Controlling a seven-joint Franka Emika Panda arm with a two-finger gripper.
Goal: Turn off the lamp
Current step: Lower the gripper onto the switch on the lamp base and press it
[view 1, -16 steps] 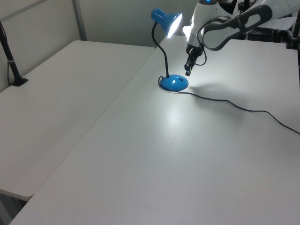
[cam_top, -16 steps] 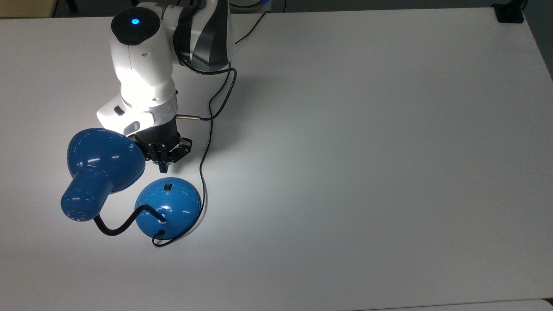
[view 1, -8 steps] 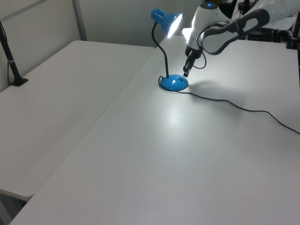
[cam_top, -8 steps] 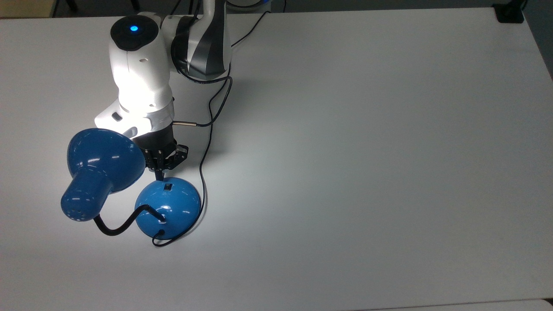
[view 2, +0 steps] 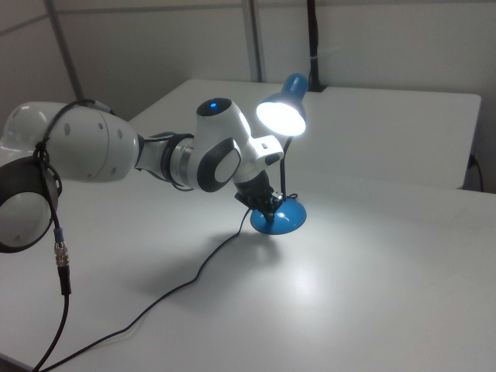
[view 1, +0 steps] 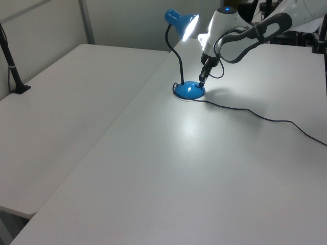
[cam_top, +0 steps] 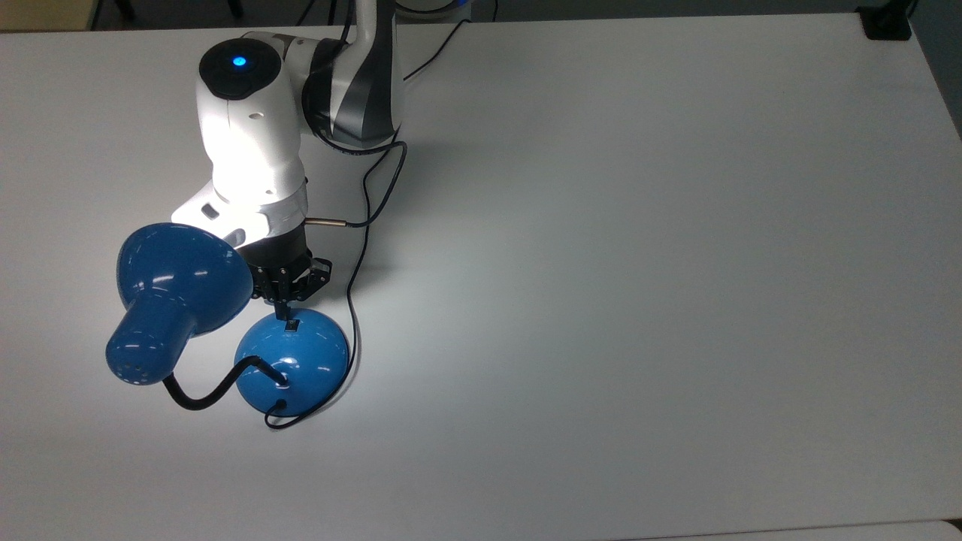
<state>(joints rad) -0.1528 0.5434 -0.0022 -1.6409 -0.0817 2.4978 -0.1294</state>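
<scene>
Here the lamp (cam_top: 225,323) is lit, its shade (view 2: 282,114) glowing white in the right view and throwing a bright patch on the desk (cam_top: 639,263); it stands near the desk's left edge in the top view, about midway along that edge, its domed base (cam_top: 293,370) on the surface and its shade hanging out over the desk toward that edge; a thin cord (view 1: 255,115) runs from the base across the desk. The gripper (cam_top: 285,315) points down at the base, fingers drawn narrow with nothing between them, so they work as a single poking tip; that tip sits right at the small black switch (cam_top: 291,326) on the upper slope of the dome, touching it or just short of it, I cannot tell which.

So the step in hand looks like the press itself; to do it well the tip should bear on the raised end of the rocker, not its middle, and push along the dome's normal, not straight down, since the glossy curve would let a slanted push skid off; a short, firm push ought to be enough; too much force could slide or tip the light base; the shade going dark would confirm success.
</scene>
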